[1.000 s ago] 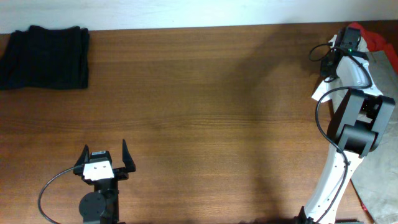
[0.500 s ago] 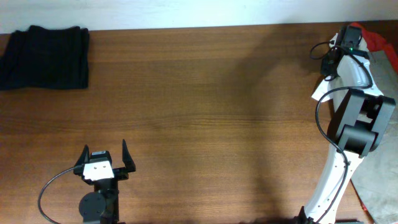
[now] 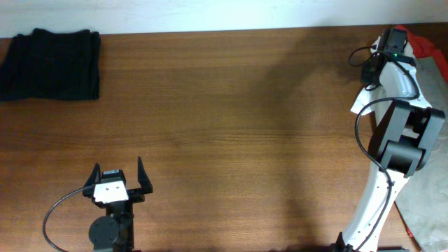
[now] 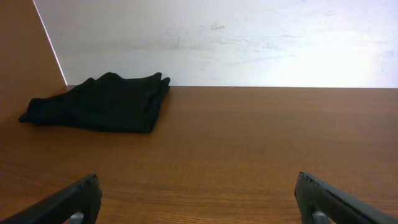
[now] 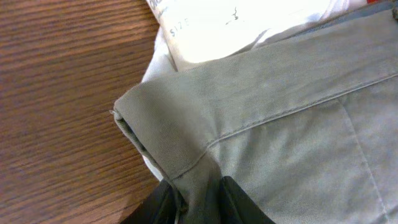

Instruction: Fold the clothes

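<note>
My right gripper (image 5: 198, 202) is shut on a pinched fold of the grey-green khaki trousers (image 5: 292, 118), at their seamed waistband edge. A white piece with a size label (image 5: 205, 28) lies under the trousers. In the overhead view the right gripper (image 3: 372, 70) is at the table's far right edge, where a red piece (image 3: 422, 43) and a white cloth edge (image 3: 358, 103) show. A folded black garment (image 3: 49, 64) lies at the far left corner; it also shows in the left wrist view (image 4: 99, 102). My left gripper (image 3: 117, 180) is open and empty near the front edge.
The wooden table (image 3: 224, 126) spans the view. A pale wall (image 4: 217, 37) stands behind its far edge. The right arm's white base (image 3: 374, 210) stands at the front right. Grey cloth lies at the table's right edge.
</note>
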`<state>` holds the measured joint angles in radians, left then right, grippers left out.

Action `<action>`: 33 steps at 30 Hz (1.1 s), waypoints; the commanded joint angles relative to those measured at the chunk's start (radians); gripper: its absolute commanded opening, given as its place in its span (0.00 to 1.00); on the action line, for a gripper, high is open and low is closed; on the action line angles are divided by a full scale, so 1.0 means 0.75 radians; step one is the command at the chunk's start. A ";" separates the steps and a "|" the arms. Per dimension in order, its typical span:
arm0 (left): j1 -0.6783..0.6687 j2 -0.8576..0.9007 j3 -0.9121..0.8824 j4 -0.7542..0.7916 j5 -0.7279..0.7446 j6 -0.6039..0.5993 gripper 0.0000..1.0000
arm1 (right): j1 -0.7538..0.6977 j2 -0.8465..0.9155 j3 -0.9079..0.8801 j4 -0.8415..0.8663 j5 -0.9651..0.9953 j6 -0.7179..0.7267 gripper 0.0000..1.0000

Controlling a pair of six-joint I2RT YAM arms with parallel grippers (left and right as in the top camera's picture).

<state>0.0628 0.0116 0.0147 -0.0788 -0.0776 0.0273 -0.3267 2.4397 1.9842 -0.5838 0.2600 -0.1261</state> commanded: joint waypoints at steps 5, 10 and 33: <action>-0.005 -0.007 -0.008 0.000 0.014 0.021 0.99 | -0.003 -0.061 0.042 0.001 0.002 0.016 0.34; -0.005 -0.007 -0.008 0.000 0.014 0.021 0.99 | -0.003 -0.062 0.042 -0.005 0.002 0.032 0.21; -0.005 -0.007 -0.008 0.000 0.014 0.021 0.99 | -0.003 -0.107 0.102 -0.055 -0.013 0.107 0.24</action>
<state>0.0628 0.0116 0.0147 -0.0788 -0.0776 0.0273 -0.3267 2.4203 2.0312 -0.6262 0.2527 -0.0540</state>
